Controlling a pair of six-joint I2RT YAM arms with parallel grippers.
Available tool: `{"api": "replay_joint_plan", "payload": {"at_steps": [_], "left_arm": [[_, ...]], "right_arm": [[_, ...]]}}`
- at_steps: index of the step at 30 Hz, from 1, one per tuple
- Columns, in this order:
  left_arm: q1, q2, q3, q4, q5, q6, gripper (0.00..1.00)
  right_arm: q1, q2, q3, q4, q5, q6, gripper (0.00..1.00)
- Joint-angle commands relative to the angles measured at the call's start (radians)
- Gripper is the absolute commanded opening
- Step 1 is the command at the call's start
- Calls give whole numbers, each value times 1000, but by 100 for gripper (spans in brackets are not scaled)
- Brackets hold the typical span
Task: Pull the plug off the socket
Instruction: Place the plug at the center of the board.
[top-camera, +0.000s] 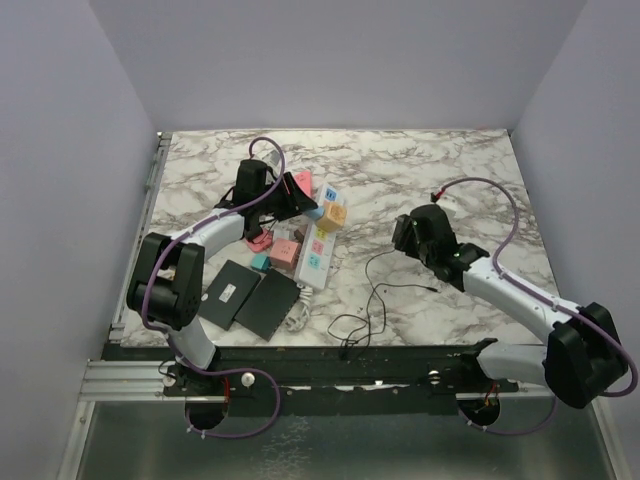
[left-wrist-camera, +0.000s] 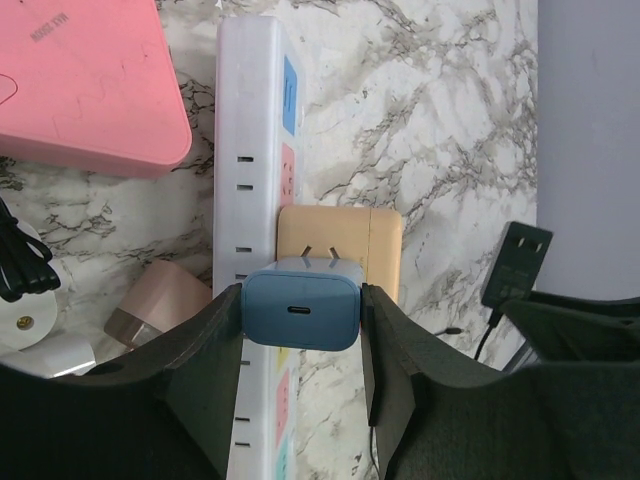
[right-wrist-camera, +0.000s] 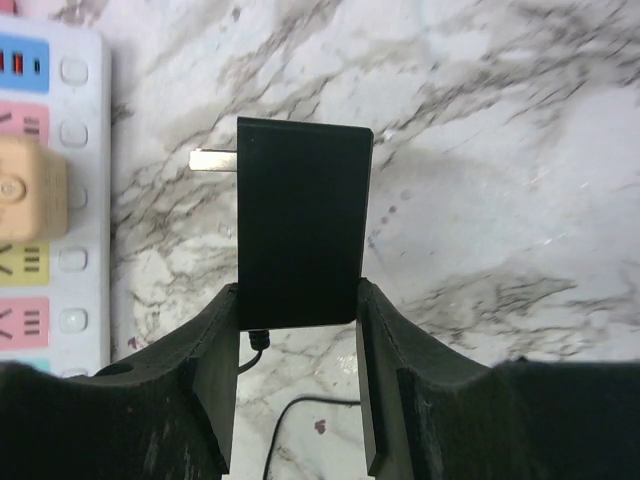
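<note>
only the black plug is out: your left fingers (left-wrist-camera: 200, 390) clamp the blue plug (left-wrist-camera: 300, 310) by its sides, prongs in the tan plug's side socket, for a straight lift; your right fingers (right-wrist-camera: 215, 380) clamp the black plug (right-wrist-camera: 300, 220) over the tabletop (right-wrist-camera: 500, 120); the tan plug (left-wrist-camera: 340, 235) sits plugged in

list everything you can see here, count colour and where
power strip: 1, white, mid table
blue plug: 1, blue, in left gripper, over the strip
tan plug: 1, tan, plugged into strip
black plug: 1, black, in right gripper, off the strip
pink boxes: 2, pink, left of strip
pads: 2, black, near edge, left
cable: 1, thin black, near centre
table: 1, white marble
left gripper: shut on blue plug
right gripper: shut on black plug
</note>
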Motion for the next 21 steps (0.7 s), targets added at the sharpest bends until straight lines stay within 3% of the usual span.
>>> {"api": "replay_joint_plan", "payload": {"at_steps": [1,8,21], "left_arm": [[-4,-38,-42,-28,46,34,0],[-3,-83,-53,-31,67,68,0],[-3,-113,-56,-56,66,97,0]], "right_arm": [[-82,-32,89,-129,29,-105,0],[-218,71,197,-184,-57,-183,0],[-235,364,352,-170,-129,-181,0]]}}
